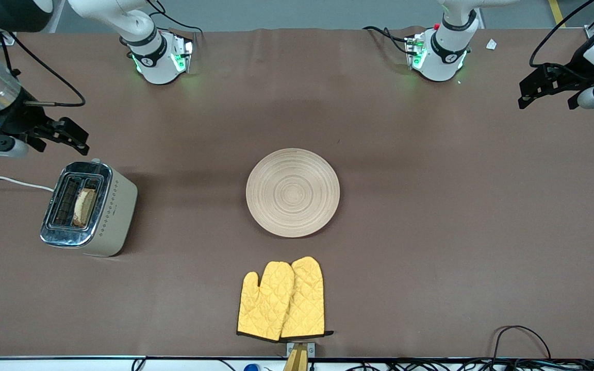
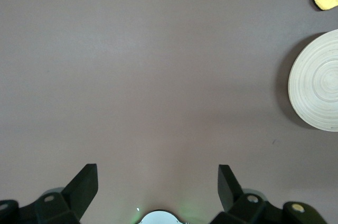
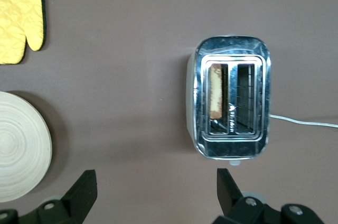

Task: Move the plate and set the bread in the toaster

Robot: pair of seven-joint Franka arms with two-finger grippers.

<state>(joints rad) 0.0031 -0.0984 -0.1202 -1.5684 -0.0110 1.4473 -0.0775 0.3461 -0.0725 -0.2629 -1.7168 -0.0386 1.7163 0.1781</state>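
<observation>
The pale wooden plate [image 1: 292, 192] lies bare in the middle of the table; it also shows in the left wrist view [image 2: 317, 86] and the right wrist view [image 3: 21, 152]. The cream toaster [image 1: 119, 216] stands toward the right arm's end, chrome top up [image 3: 232, 55]. The bread [image 1: 84, 207] stands in one slot, its brown edge showing [image 3: 215, 91]. My right gripper [image 1: 78, 136] hangs open and empty in the air beside the toaster [image 3: 156, 187]. My left gripper [image 1: 524, 93] hangs open and empty over bare table at the left arm's end [image 2: 157, 182].
A pair of yellow oven mitts [image 1: 282, 299] lies nearer the front camera than the plate, by the table edge. The toaster's white cord [image 1: 8, 180] runs off toward the right arm's end. Cables lie along the front edge.
</observation>
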